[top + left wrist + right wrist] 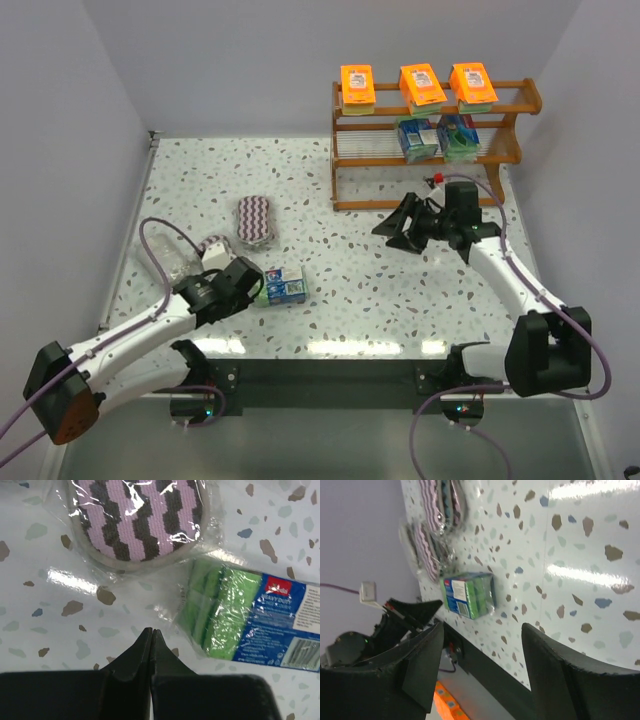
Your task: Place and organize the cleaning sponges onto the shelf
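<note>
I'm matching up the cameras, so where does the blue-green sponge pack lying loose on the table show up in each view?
Top external: the blue-green pack lies left of centre, low in the picture.
Left wrist: the pack fills the right side, mid-height.
Right wrist: the pack sits left of centre.
Shared landmark: the purple zigzag pad pack, near it in all three.

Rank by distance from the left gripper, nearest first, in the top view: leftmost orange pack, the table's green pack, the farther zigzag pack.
1. Green pack, just right of the left gripper.
2. Zigzag pack, beyond it, mid-table.
3. Orange pack, top centre, atop the shelf.
</note>
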